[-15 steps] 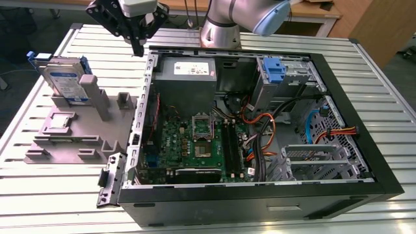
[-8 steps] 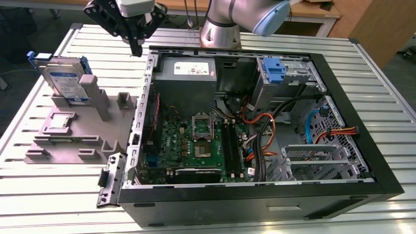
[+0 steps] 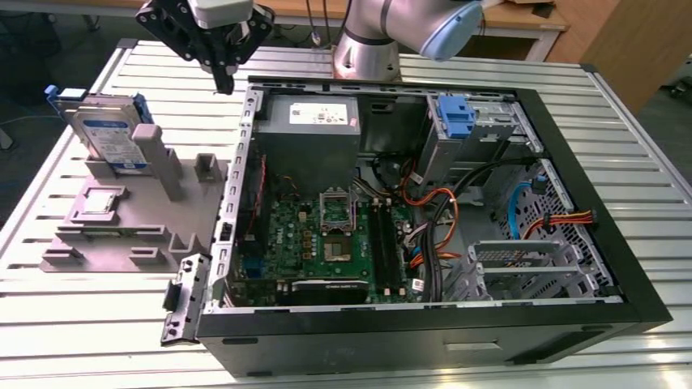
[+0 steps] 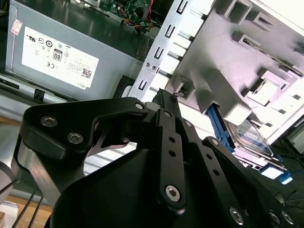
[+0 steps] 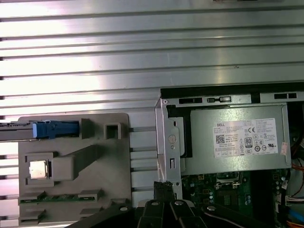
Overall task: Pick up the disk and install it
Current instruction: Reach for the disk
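The disk [image 3: 108, 130] is not in your tool [image 3: 224, 81]; the tool's fingers are drawn together into a single tip, with nothing between them. That tip hangs just outside the corner of the open computer case [image 3: 605, 267], beside the case wall nearest the power supply [image 3: 308, 121]. In both wrist views you can see the tip [image 4: 165, 94] [image 5: 164, 186] close to that metal wall. Further inside the case lies the green motherboard [image 3: 324, 235]. To the exterior view's left of the tool is the grey fixture [image 3: 130, 235]. The disk stands on edge in it, with its blue carrier uppermost. A small square chip [image 3: 96, 201] lies flat on the fixture. Case and fixture both rest on the slatted metal bench [image 3: 87, 324].
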Available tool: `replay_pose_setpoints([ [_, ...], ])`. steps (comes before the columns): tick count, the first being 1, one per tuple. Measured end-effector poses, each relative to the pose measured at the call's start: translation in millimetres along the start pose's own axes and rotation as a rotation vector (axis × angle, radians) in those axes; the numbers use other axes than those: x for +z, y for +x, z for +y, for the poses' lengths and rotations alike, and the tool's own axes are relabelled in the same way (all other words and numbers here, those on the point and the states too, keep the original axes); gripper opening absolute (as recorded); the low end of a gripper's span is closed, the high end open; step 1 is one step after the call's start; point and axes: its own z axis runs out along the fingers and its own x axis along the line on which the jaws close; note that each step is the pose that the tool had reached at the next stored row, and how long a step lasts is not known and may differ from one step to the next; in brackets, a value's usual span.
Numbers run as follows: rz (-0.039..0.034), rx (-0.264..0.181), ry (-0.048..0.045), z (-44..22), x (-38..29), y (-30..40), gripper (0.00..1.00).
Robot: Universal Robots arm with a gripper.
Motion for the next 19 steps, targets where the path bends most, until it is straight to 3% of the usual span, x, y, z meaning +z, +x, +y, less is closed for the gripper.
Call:
replay_pose_setpoints([
  [19, 0.0007, 0.000, 0.0000, -0.6, 0.3, 7.9, 0.10],
])
